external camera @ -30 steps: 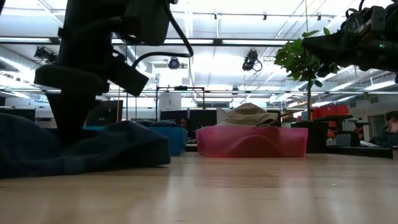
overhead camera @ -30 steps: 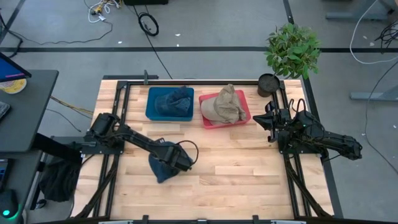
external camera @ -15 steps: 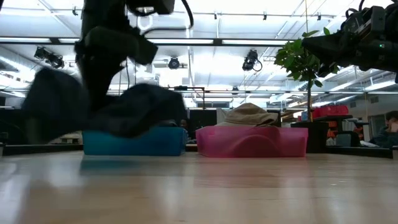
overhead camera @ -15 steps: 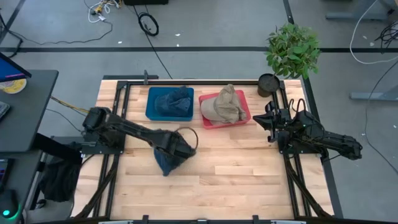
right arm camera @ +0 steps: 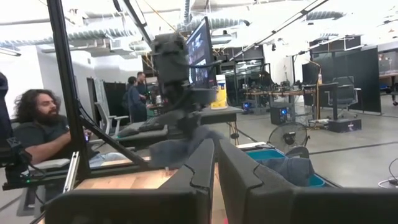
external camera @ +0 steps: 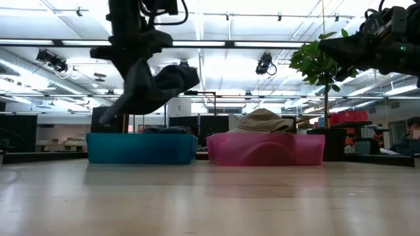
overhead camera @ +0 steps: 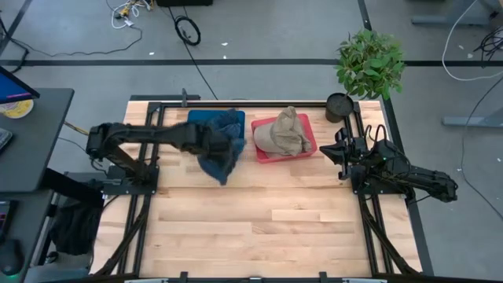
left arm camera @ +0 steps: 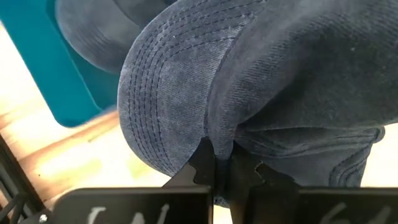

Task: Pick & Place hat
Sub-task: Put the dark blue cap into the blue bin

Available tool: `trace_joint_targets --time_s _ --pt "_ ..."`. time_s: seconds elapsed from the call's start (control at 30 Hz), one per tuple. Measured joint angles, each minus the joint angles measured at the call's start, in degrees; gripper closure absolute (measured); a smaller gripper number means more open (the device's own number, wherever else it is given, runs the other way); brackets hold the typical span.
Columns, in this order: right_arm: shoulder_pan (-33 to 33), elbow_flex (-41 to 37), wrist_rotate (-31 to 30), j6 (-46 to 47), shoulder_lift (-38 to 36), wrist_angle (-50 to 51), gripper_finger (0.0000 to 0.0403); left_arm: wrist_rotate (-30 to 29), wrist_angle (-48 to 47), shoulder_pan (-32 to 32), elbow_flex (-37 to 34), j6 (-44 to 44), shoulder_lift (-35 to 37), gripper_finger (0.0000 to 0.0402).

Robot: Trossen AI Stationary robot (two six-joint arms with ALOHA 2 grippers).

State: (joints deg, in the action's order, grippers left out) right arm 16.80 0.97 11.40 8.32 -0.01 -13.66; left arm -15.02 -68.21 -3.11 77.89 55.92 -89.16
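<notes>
A dark blue denim hat [overhead camera: 218, 159] hangs from my left gripper [overhead camera: 206, 142], which is shut on it by the near edge of the blue bin [overhead camera: 194, 134]. In the low view the hat [external camera: 156, 84] hangs in the air above that bin [external camera: 141, 148]. Another blue hat [overhead camera: 229, 122] lies inside the bin. A tan hat [overhead camera: 284, 132] rests in the red bin [overhead camera: 310, 145] beside it. My right gripper [overhead camera: 330, 152] waits shut at the table's right side, raised and touching nothing. My left gripper pinches a bunched fold of the hat's crown [left arm camera: 221, 144] between its two fingers [left arm camera: 203, 163], next to the stitched brim [left arm camera: 163, 93]. One layer or several, I cannot tell. The hat is lifted clear of the table and hangs slack below the fingers.
A potted plant [overhead camera: 369, 61] stands at the table's far right corner, behind the red bin. Bare wood [overhead camera: 267, 220] stretches across the near half of the table. People sit in the room beyond [right arm camera: 37, 127].
My left gripper has risen from the table's near-left middle and swung toward the far edge, up to the blue bin, staying shut on the hat. The hat, which lay spread on the table, is now lifted clear and hangs bunched below the gripper.
</notes>
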Motion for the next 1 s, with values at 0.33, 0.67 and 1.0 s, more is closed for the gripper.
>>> trace_joint_targets --time_s 0.33,0.67,1.0 --pt "0.0 0.0 0.0 0.0 0.0 0.0 0.0376 0.0 2.9 -10.0 0.0 -0.5 2.7 0.0388" --pt "0.0 0.0 0.0 0.0 0.0 0.0 0.0376 -0.1 2.5 -21.2 0.0 -8.5 2.6 0.0388" --pt "0.0 0.0 0.0 0.0 0.0 0.0 0.0376 0.1 2.0 -27.1 -0.6 -12.8 1.7 0.0388"
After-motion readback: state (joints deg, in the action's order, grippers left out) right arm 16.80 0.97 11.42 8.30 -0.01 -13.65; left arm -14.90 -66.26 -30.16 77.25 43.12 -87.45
